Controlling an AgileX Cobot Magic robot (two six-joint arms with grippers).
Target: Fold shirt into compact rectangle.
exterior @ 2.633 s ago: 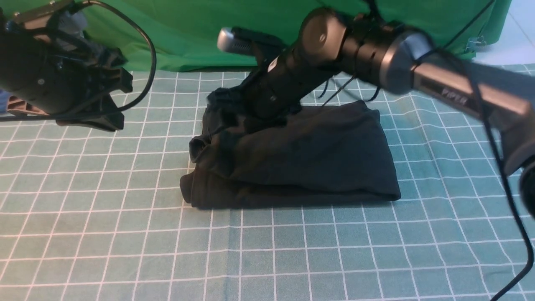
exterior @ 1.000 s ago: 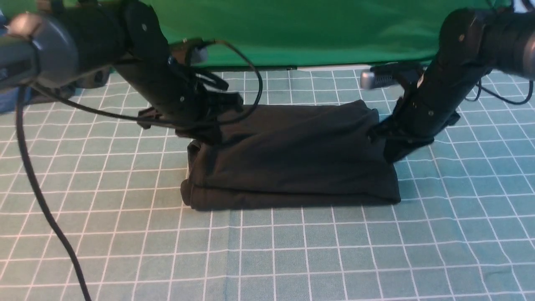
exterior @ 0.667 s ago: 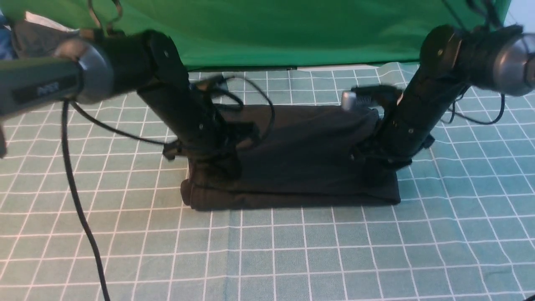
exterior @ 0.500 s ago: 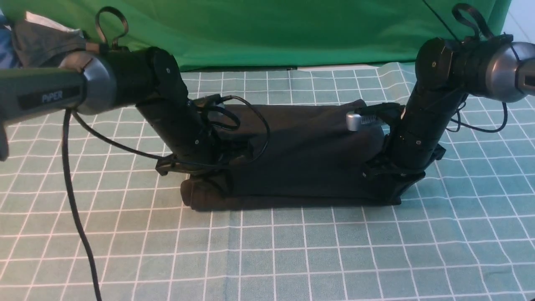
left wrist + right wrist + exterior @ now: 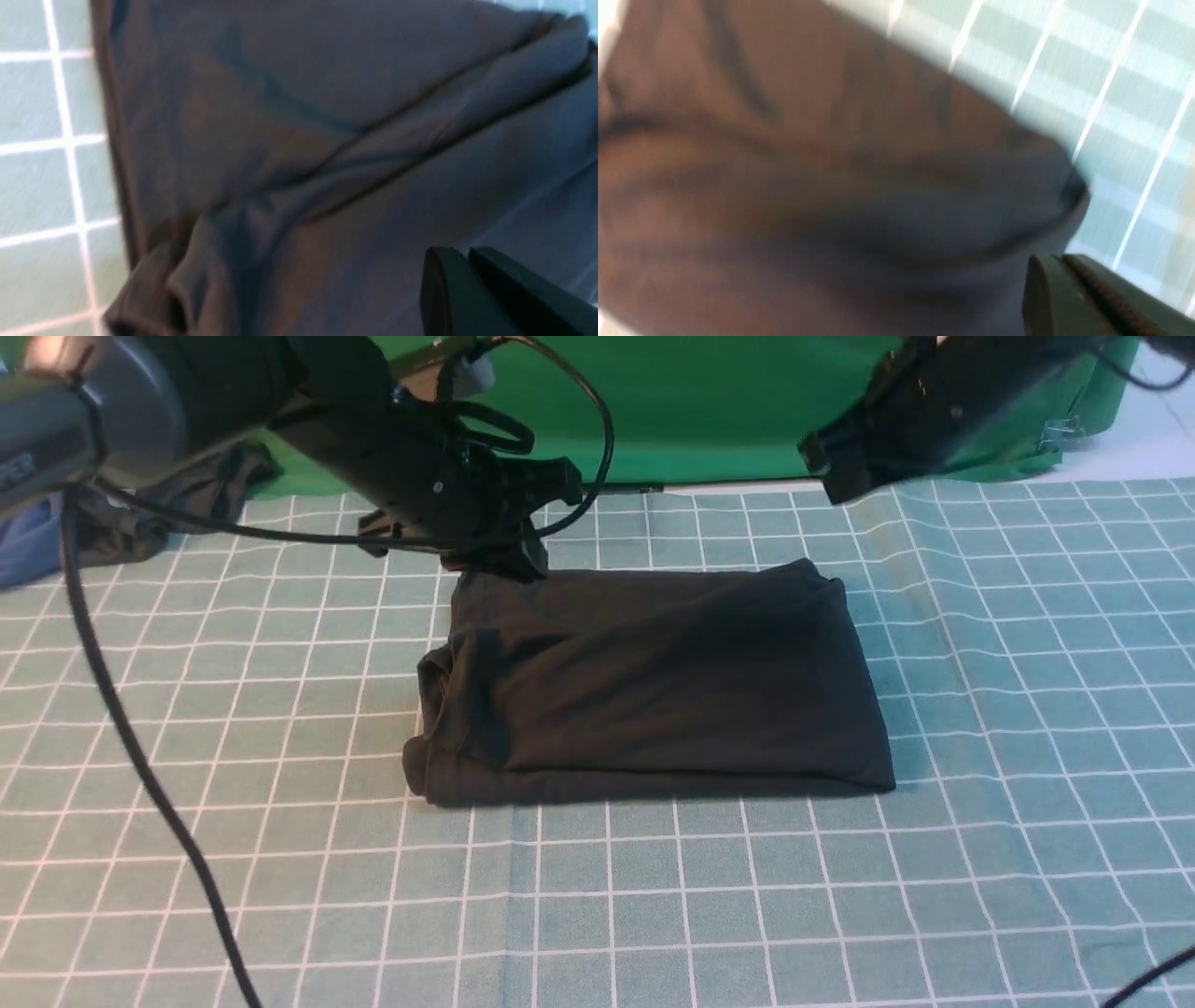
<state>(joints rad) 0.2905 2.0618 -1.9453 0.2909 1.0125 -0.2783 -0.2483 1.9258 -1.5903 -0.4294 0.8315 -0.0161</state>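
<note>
Left claw (image 5: pixel 509 560): fingers (image 5: pixel 472 280) pressed together, nothing between them, tip hanging just over the shirt's far-left corner; whether it touches the cloth cannot be told. Right claw (image 5: pixel 831 485): in the right wrist view the fingers (image 5: pixel 1064 289) also lie pressed together and hold nothing; in the front view it is raised well clear of the table (image 5: pixel 653 915), up at about 1 o'clock from the shirt. Shirt (image 5: pixel 653 691): black, folded into a roughly rectangular packet, lying flat at the middle of the table. Near edge straight; right edge tidy; left end thicker, with stacked layers and a small rolled lip showing at 9 o'clock. A diagonal crease runs across the top layer in the left wrist view. No logo or lettering visible on the exposed face. Table covered with a teal cloth printed with a white grid. Green backdrop (image 5: pixel 691 411) hangs behind at 12 o'clock. A dark grey garment (image 5: pixel 177 509) bunched with something blue (image 5: pixel 28 546) sits at the far left edge, about 10 o'clock, well apart from the shirt. Right wrist view is motion-blurred.
</note>
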